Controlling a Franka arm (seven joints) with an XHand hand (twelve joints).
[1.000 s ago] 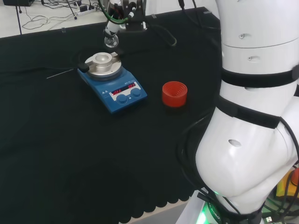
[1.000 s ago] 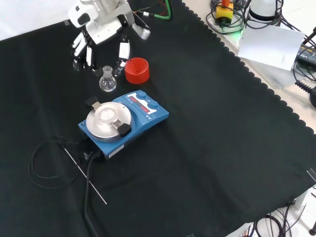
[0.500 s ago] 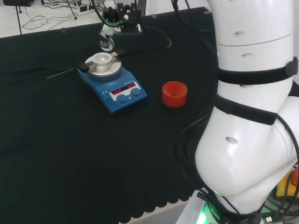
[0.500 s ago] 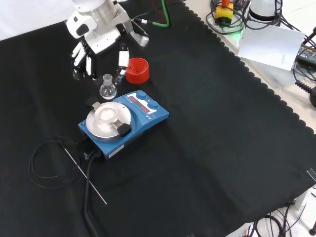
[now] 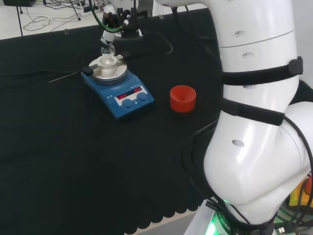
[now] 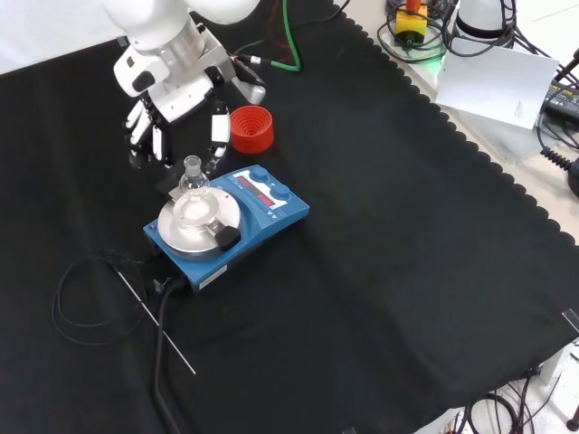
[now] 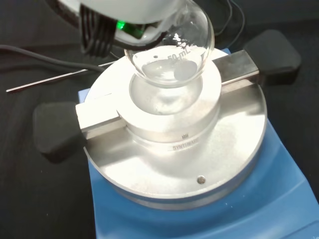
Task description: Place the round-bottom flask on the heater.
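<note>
The clear round-bottom flask point(image 6: 193, 182) hangs upright just over the middle of the heater point(image 6: 263, 213), a blue box with a round metal block on top. My hand point(image 6: 170, 116) is above and behind the flask in the front view, fingers pointing down and pinching its neck. In the head view the flask point(image 5: 107, 49) sits under the hand point(image 5: 110, 25) above the block's middle. The wrist view has the flask's bulb point(image 7: 169, 47) close above the block's central well point(image 7: 167, 102); I cannot tell whether they touch.
A red ribbed ring stand point(image 6: 251, 128) stands beside the heater, right of it in the head view point(image 5: 183, 98). A thin metal rod point(image 6: 156, 318) and a looped black cable point(image 6: 86, 303) lie on the cloth near the heater's other end.
The hand has carried the flask from beside the heater to above its metal block, moving left in the head view and nearer in the front view.
</note>
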